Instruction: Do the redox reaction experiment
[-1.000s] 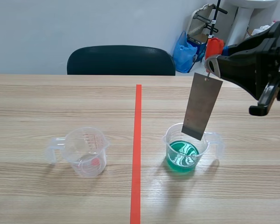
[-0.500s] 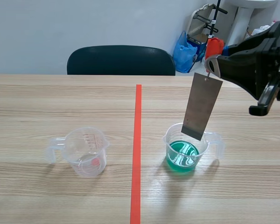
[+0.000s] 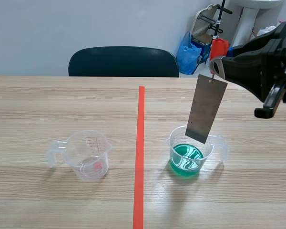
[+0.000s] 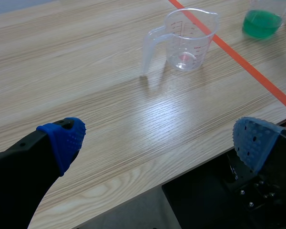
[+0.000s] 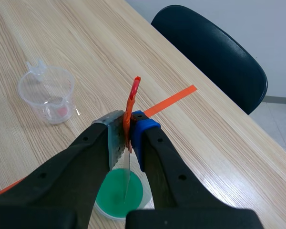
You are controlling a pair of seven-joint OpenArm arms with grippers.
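grey metal plate (image 3: 206,109) hangs tilted from the right gripper (image 3: 215,70), which pinches its top end. its lower edge is just over the cup of green liquid (image 3: 171,143). a clear cup (image 3: 88,155) stands on the desk (image 3: 47,105) at that cup's 9 o'clock. the left gripper (image 4: 157,139) is spread wide.
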